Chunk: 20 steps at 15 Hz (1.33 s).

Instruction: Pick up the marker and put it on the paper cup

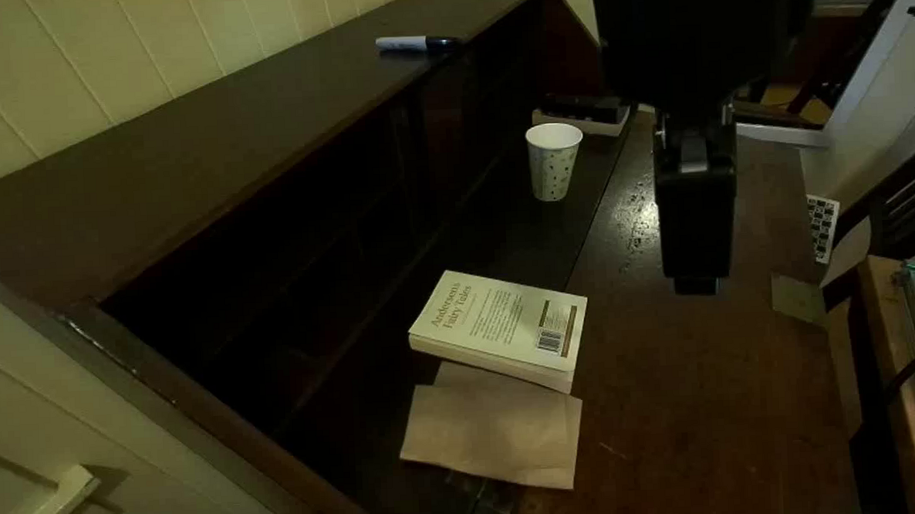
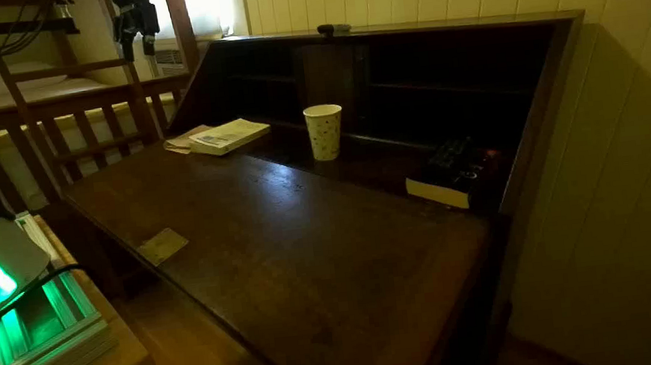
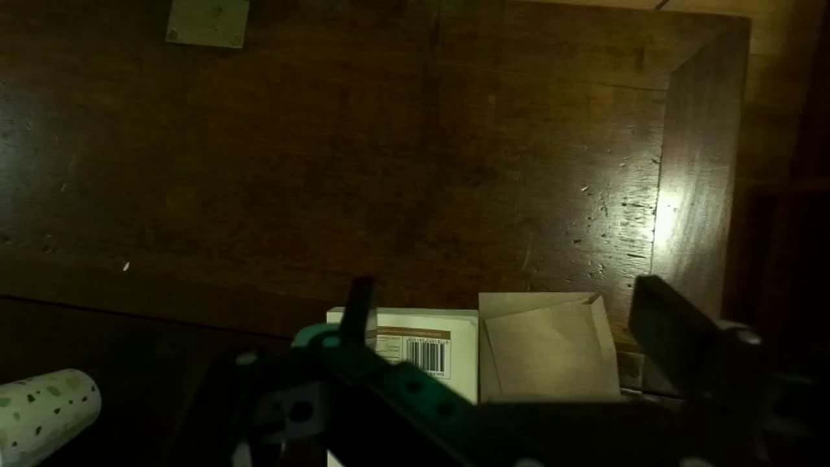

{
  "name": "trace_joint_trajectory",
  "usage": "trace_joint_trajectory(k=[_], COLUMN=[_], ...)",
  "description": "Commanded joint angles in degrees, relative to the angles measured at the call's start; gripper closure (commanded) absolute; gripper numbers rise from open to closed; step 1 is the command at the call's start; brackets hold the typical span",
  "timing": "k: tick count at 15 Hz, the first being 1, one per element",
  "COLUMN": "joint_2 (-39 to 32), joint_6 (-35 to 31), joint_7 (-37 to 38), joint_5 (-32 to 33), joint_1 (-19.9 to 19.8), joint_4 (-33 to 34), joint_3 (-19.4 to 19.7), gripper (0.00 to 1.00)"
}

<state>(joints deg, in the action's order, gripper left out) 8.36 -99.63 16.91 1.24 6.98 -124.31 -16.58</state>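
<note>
Paper cup [image 1: 554, 164] is white with green and dark specks, marker [image 1: 416, 44] is pale grey with a black end, gripper [image 2: 139, 52] mostly black, book [image 1: 499, 321] kinda cream with brownish lettering.

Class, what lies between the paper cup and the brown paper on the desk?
The pale paperback book lies between the paper cup and the brown paper, as both exterior views show.

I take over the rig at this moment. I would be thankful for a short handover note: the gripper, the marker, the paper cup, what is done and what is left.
Gripper: open, holding nothing, apart from both items.
Marker: lying on the desk's top ledge.
Paper cup: upright, mouth up, on the lower surface.
Done: no pick or placement yet.
Left: grasp marker, carry it to the cup, put it on, release.
</note>
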Motion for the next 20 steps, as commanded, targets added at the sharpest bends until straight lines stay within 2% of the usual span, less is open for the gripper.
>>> trace_joint_trajectory(k=[1, 6, 8, 11, 15, 18, 20], joint_2=[-0.10, -0.10, 1.17, 3.87, 5.79, 6.34, 6.24], joint_6=[0.10, 0.10, -0.88, -4.00, -13.11, -23.45, -30.82], joint_7=[0.18, 0.18, 1.83, 4.39, 3.96, 2.74, 4.73], joint_5=[0.18, 0.18, -0.73, 1.21, 3.63, 8.21, 10.89], joint_1=[1.40, 1.40, -0.02, -2.92, -6.33, -8.11, -9.20], joint_4=[0.10, 0.10, -0.08, -0.66, -0.10, -1.04, -1.80], joint_3=[1.32, 1.32, 2.97, 7.09, 11.34, 12.54, 12.61], gripper=[0.00, 0.00, 0.00, 0.00, 0.00, 0.00, 0.00])
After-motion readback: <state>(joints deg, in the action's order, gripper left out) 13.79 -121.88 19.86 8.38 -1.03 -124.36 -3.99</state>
